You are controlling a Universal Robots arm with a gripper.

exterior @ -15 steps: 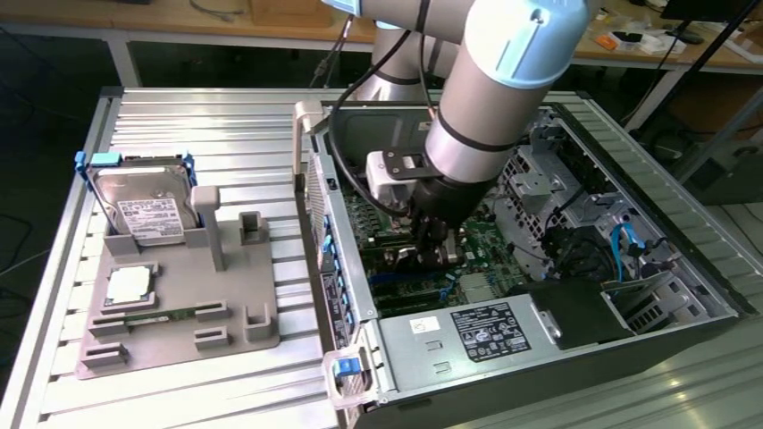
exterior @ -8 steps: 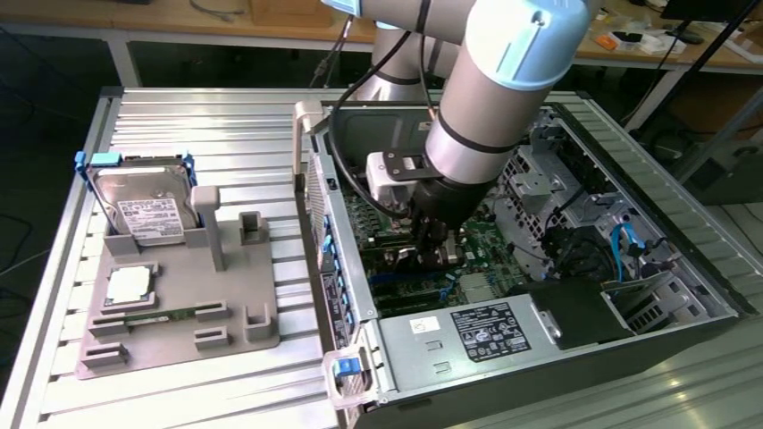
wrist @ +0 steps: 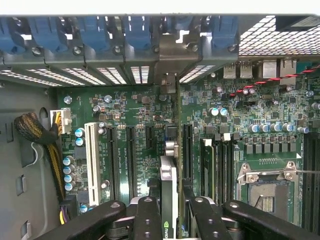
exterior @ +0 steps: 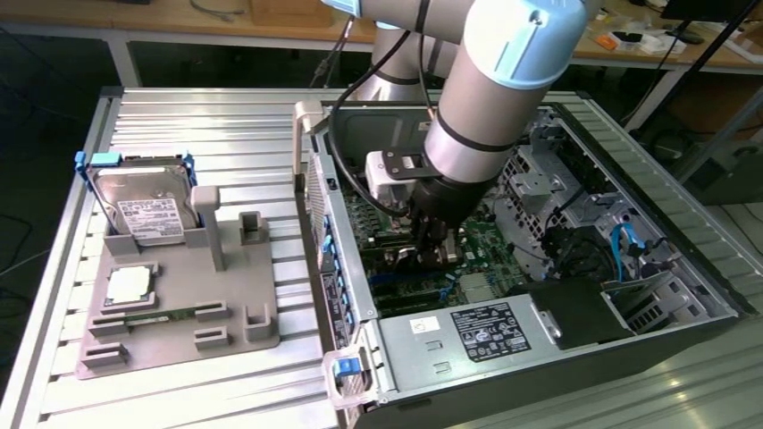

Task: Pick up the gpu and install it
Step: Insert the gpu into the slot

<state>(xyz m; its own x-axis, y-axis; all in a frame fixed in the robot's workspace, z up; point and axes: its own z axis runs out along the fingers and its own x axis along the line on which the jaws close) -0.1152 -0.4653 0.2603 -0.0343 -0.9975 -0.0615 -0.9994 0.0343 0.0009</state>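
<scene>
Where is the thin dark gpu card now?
The thin dark gpu card stands edge-on in the black gripper, over the green motherboard, inside the open computer case on the exterior view's right.

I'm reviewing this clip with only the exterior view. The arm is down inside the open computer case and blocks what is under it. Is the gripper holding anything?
Observer: Yes. In the wrist view the gripper is shut on the graphics card, which is seen edge-on.
Operator: Which way does the card lie?
Observer: It lies parallel to the long black slots, with its far end towards the vented slot covers.
Operator: Is it seated in a slot?
Observer: I cannot tell. The processor socket looks empty, though.
</scene>
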